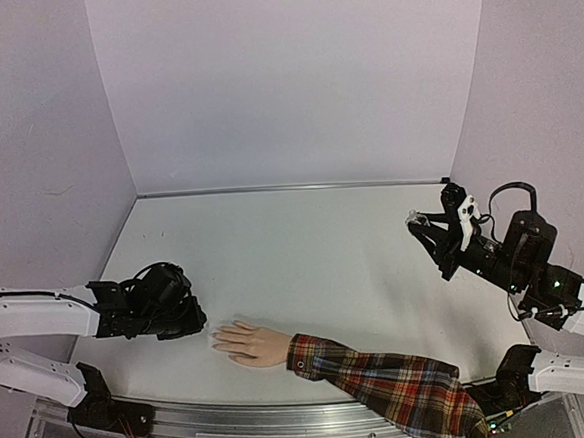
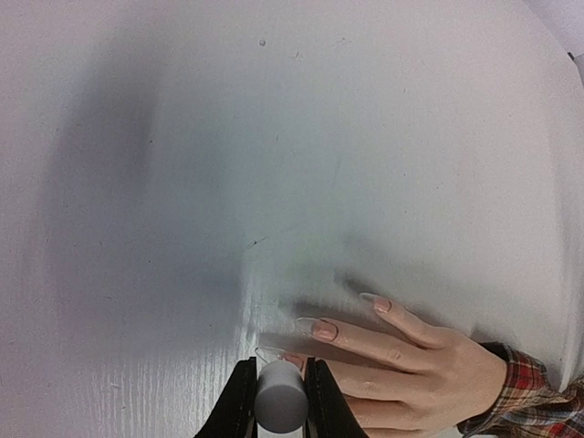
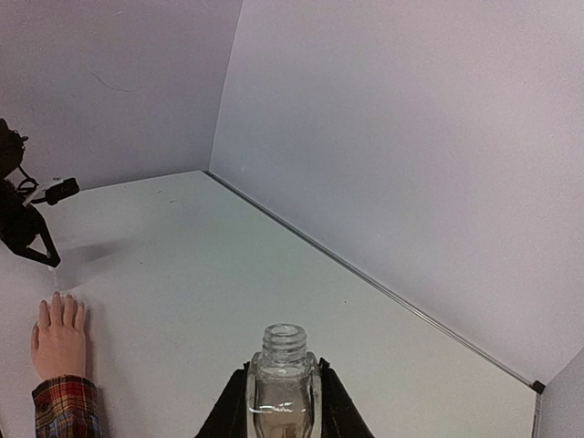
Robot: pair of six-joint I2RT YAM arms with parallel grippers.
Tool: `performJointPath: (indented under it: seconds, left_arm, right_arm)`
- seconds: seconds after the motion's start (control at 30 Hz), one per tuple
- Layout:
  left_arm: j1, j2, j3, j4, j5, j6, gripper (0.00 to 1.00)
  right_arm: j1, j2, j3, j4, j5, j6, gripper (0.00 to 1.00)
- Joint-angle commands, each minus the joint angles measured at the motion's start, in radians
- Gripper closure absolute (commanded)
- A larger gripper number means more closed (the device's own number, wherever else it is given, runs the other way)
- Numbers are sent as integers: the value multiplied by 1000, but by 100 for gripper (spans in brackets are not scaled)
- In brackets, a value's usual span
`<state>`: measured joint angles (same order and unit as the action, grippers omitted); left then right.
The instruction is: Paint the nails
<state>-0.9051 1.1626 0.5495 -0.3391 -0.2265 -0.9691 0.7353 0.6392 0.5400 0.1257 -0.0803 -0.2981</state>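
Three nails (image 2: 324, 330) showed in the left wrist view, on a pale hand (image 1: 253, 343) lying flat near the front edge of the table (image 1: 303, 228), its plaid sleeve (image 1: 394, 384) trailing rightward. The hand's long axis ran along that edge, fingertips pointing left at the left gripper (image 2: 279, 370), which sat just beside them, clamped on a grey cap (image 2: 279, 403). The right gripper (image 3: 283, 379) was well apart, pinching an open glass bottle (image 3: 284, 351).

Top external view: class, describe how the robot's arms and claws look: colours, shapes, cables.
Both arms have white tubular links with black joints: left arm, right arm. The left claw and right claw are black; the right carries a small white part, a looping black cable and a green light.
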Motion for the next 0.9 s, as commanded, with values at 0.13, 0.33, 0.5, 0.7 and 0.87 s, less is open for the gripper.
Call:
performJointPath:
  seconds: [0.13, 0.33, 0.5, 0.7, 0.87]
  left_arm:
    - [-3, 26, 11, 61, 17, -12, 100]
    - [-3, 25, -9, 80, 23, -20, 100]
    - [-3, 36, -14, 81, 23, -23, 100]
    - [-4, 43, -19, 60, 11, -41, 100]
    - [-3, 38, -28, 68, 13, -45, 100]
  right_arm:
    - [-4, -9, 6, 32, -10, 5, 100]
    - [-4, -9, 7, 32, -11, 7, 100]
    - [-4, -11, 7, 32, -10, 8, 100]
    - [-4, -12, 6, 32, -10, 9, 100]
    - [-4, -8, 6, 32, -12, 8, 100]
